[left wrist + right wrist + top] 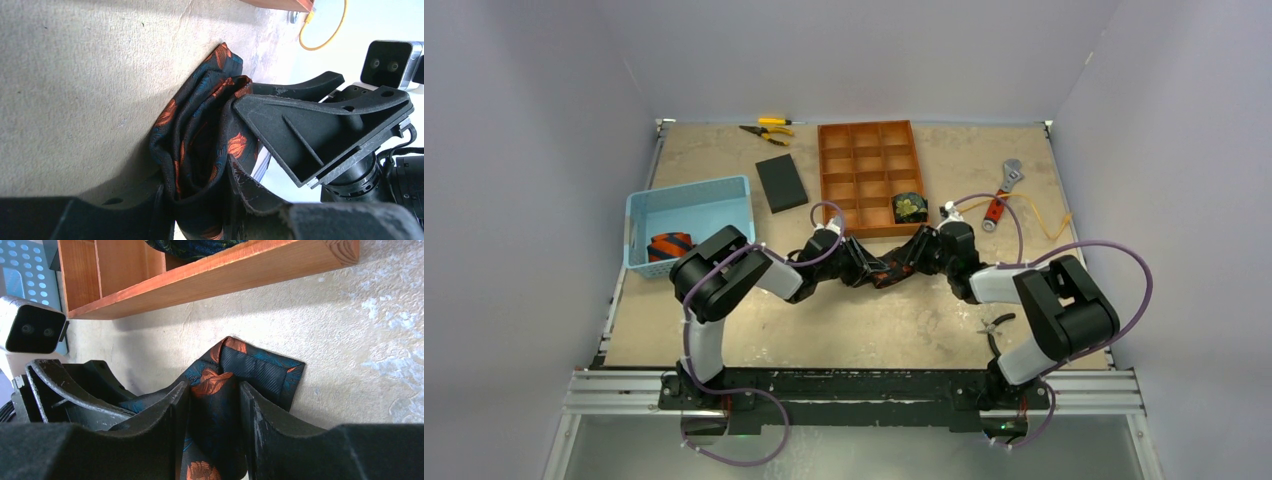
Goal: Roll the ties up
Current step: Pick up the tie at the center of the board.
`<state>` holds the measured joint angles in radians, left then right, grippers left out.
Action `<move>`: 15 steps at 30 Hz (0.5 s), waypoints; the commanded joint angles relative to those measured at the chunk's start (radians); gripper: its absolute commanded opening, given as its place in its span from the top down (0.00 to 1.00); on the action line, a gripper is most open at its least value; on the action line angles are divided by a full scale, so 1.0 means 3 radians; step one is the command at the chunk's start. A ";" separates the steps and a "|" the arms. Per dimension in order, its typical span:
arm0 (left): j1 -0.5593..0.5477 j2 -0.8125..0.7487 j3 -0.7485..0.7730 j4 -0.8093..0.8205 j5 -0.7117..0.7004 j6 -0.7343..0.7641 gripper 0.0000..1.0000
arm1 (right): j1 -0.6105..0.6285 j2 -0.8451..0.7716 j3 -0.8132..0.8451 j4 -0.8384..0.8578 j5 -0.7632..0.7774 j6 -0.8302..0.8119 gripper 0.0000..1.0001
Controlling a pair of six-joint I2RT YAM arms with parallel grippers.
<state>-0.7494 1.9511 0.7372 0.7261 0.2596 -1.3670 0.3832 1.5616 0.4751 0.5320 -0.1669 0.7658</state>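
A dark tie with red-orange marks [885, 276] lies bunched on the table in the middle, between my two grippers. My left gripper [862, 270] comes in from the left and is shut on its rolled folds [192, 140]; the cloth fills the gap between the fingers [200, 196]. My right gripper [908, 258] meets it from the right, opening around the same tie [260, 371], with cloth between its jaws [214, 401]. A rolled black and green-gold tie [910, 207] sits in a front compartment of the orange tray [866, 176]. A rolled navy and orange tie [670, 246] rests in the blue basket [688, 198].
A flat black pad [781, 182] lies left of the tray. A screwdriver and pliers [769, 129] sit at the back edge. A wrench [1003, 186] and yellow cord [1046, 216] lie at the right, and small pliers [996, 326] by the right arm.
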 commanded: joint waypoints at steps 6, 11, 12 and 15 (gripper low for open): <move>-0.0040 -0.0297 0.0110 -0.0884 -0.0168 0.0506 1.00 | 0.0000 -0.0575 0.0058 -0.0449 0.0138 -0.0086 0.38; 0.0015 -0.0578 0.0296 -0.1457 -0.0264 0.0869 1.00 | -0.0001 -0.0975 0.0251 -0.0885 0.0294 -0.0223 0.30; 0.0039 -0.0628 0.0305 -0.1516 -0.0262 0.0907 1.00 | 0.0001 -0.1035 0.0271 -0.0921 0.0309 -0.0234 0.30; 0.0122 -0.0809 0.0331 -0.1706 -0.0262 0.1026 1.00 | -0.0003 -0.1178 0.0317 -0.1101 0.0219 -0.0188 0.30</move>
<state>-0.7456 1.7981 0.8021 0.3611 0.2123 -1.1633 0.3840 1.2644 0.5240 0.2974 -0.1173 0.7288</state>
